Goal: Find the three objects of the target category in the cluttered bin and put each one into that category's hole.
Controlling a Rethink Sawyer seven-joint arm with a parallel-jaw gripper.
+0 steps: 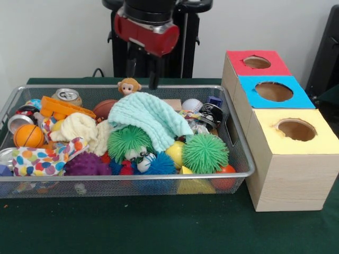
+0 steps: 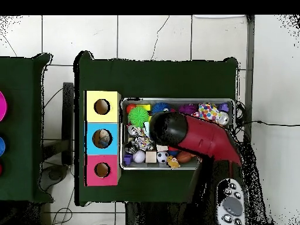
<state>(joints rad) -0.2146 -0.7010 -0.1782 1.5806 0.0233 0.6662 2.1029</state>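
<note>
One wire bin (image 1: 241, 159) sits left of three wooden boxes: one red-topped (image 1: 257, 63), one blue-topped (image 1: 273, 91), one yellow-topped (image 1: 296, 132). Inside the bin: two green spiky balls (image 1: 205, 153), one orange basketball (image 1: 28, 136), one teal cloth (image 1: 151, 116), one monkey figure (image 1: 128, 85)

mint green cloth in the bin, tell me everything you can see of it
The mint green cloth looks like soft, waffle-textured fabric. It lies crumpled and draped near the middle of the wire mesh bin, on top of the pile. Its front edge hangs over a green spiky ball, and a cream cloth lies against its left side. In the overhead view the arm hides it.
</note>
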